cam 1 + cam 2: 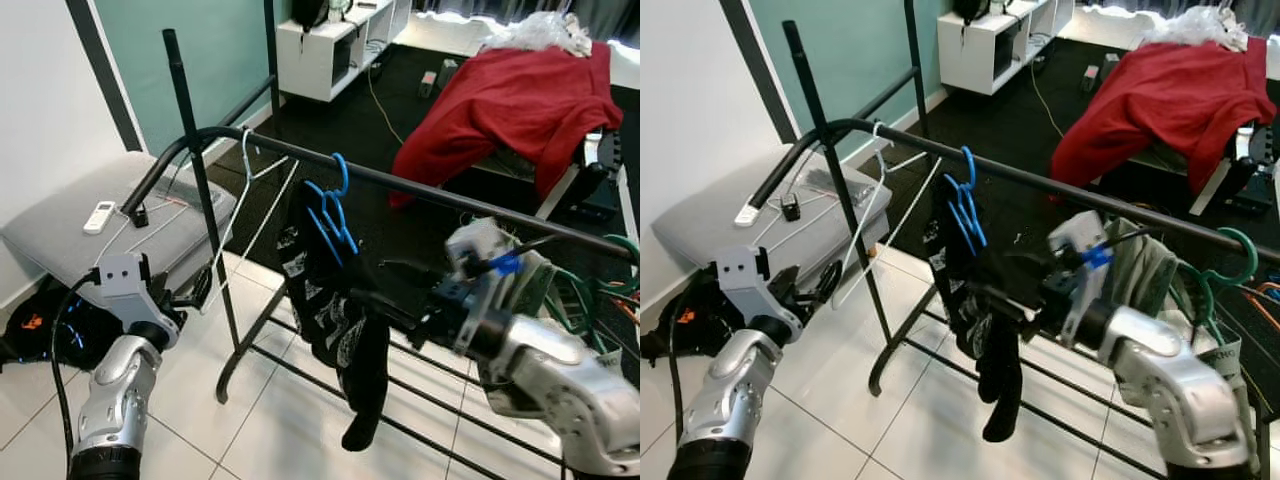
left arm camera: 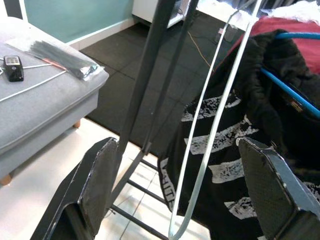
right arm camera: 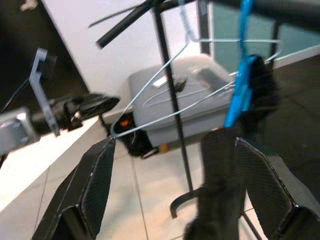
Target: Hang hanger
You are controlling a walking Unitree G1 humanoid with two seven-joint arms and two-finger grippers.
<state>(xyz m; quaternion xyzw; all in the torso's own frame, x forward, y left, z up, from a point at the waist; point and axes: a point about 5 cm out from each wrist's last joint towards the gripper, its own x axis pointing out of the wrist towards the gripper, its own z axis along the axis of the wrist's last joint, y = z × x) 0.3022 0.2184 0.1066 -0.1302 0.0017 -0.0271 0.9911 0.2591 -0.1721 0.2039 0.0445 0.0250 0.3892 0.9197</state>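
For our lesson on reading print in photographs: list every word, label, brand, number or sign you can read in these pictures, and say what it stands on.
None can be read.
White print in bands on the black garment on the rail: too broken and blurred to read.
Buttons on the white remote lying on the grey cushion: too small to read.
Orange mark on the black bag on the floor: blurred, not legible.

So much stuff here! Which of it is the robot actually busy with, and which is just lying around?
Part of the job:
white hanger, hooked on the rail
clothes rail
left tool, open beside the hanger
right tool, open near the black garment

Just lying about:
blue hangers
red blanket
grey cushion
remote
white shelf
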